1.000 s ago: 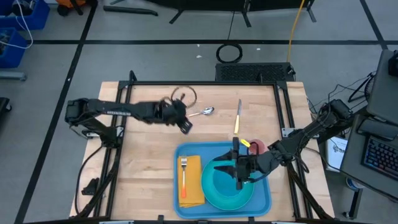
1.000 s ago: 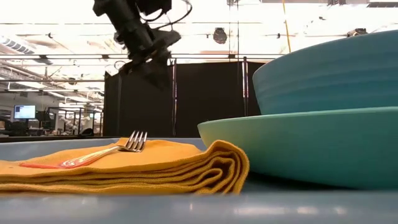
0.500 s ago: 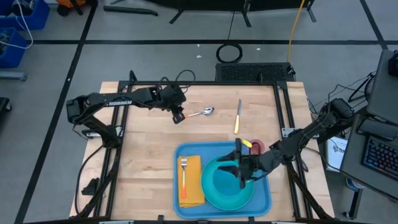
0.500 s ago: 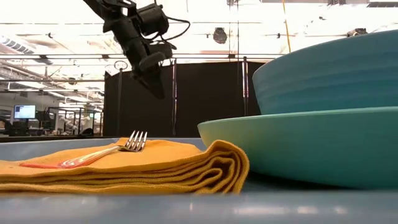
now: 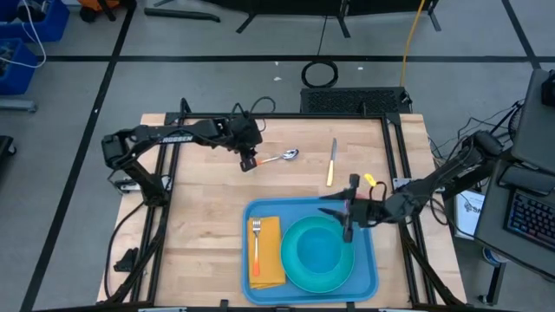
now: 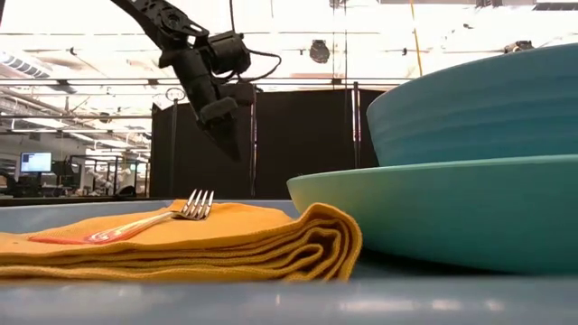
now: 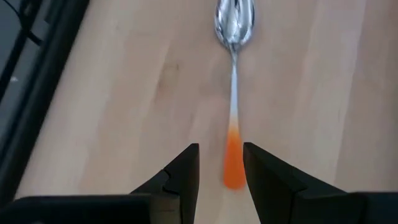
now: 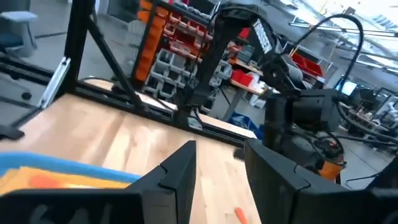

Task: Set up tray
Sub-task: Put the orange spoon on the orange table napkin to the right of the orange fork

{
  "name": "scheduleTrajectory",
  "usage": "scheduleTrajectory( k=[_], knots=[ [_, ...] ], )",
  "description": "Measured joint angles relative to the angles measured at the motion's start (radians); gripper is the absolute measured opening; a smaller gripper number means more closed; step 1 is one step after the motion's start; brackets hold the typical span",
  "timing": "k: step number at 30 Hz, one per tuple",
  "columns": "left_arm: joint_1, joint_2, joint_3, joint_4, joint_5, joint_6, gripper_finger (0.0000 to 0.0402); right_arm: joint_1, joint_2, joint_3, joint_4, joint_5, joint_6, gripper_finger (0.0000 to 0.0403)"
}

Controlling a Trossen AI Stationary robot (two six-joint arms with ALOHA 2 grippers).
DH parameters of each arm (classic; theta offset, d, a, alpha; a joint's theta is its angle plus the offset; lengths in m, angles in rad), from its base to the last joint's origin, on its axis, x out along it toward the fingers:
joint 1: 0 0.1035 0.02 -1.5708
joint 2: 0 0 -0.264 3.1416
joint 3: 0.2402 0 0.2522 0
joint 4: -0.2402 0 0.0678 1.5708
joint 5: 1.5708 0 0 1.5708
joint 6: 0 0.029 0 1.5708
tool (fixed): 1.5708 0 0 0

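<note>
The blue tray [image 5: 364, 270] lies at the table's near edge. On it are a folded yellow napkin [image 5: 269, 260] with a fork [image 5: 257, 236] on top, and a turquoise bowl [image 6: 470, 108] on a turquoise plate [image 6: 424, 212]. A spoon [image 5: 284, 157] with an orange handle end [image 7: 233, 165] lies on the bare wood beyond the tray. My left gripper [image 7: 221, 173] is open, pointing down, a little way above that handle end and not touching it. My right gripper [image 5: 347, 213] is open above the tray's far right part, clear of the bowl.
A knife [image 5: 331, 162] with a yellow handle lies on the wood to the right of the spoon. A black metal frame [image 5: 286, 115] runs round the table. Bare wood lies to the left of the tray. The right wrist view shows the left arm [image 8: 292, 106] farther off.
My left gripper has moved a little toward the far edge, come down and tipped to point at the spoon's orange handle end. My right gripper has drawn away from the bowl's rim, toward the table's far right. The bowl stays on the plate.
</note>
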Motion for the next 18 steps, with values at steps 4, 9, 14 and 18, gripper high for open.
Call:
scheduleTrajectory(
  k=[4,9,14,18],
  knots=[
    [0.009,0.003,0.001,0.049,0.003,0.012,0.0129,-0.011,-0.117,-0.128,-0.006,-0.076,-0.006,0.0125],
    [0.012,0.003,0.001,0.061,0.042,0.010,0.0129,-0.076,-0.344,-0.256,0.003,-0.107,0.022,0.0125],
    [0.012,0.003,0.001,0.059,0.051,0.014,0.0129,-0.178,-0.536,-0.352,-0.040,-0.245,0.072,0.0125],
    [0.015,0.003,0.001,0.061,0.051,0.013,0.0129,-0.266,-0.612,-0.402,-0.100,-0.318,0.135,0.0125]
  ],
)
